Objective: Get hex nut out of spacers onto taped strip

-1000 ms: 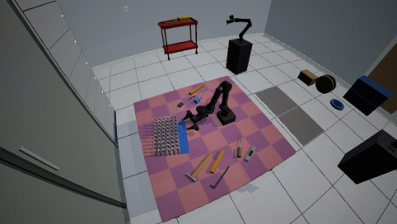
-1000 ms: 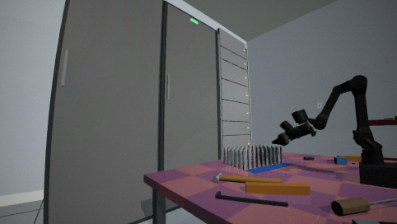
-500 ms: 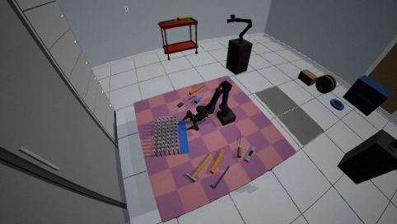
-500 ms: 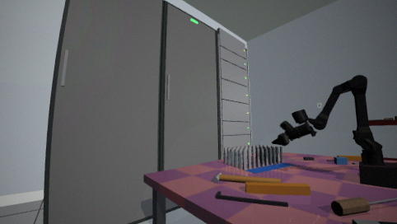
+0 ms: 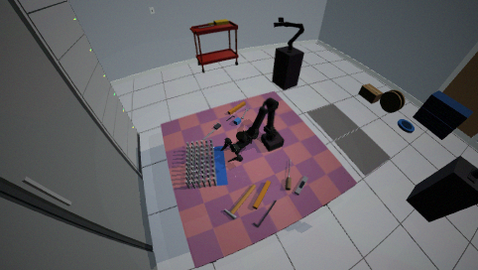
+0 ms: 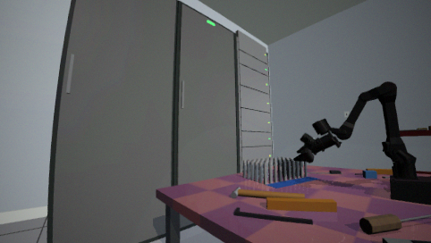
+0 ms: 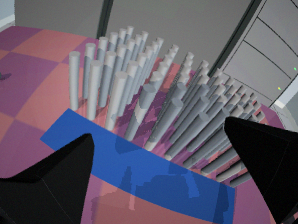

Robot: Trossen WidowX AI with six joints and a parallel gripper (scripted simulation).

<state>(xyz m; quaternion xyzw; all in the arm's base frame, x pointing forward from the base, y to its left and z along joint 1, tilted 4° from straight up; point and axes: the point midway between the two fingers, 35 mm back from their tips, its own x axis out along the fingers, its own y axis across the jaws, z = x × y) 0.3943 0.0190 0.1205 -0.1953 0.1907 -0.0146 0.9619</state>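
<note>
Tool (image 7: 156,163): your fingers stand apart, holding nothing, above the strip (image 7: 133,169).
Strip: long axis runs along the spacers' (image 7: 143,90) front edge.
Nut: hidden.

Spacers (image 5: 200,164) stand on the table (image 5: 317,149) — taped strip (image 5: 220,168) just beside them, between spacers and arm base (image 5: 272,141).

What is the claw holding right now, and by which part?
Nothing. The claw is open, its fingers wide apart with only the blue strip and spacers visible between them. All tools lie on the table.
</note>
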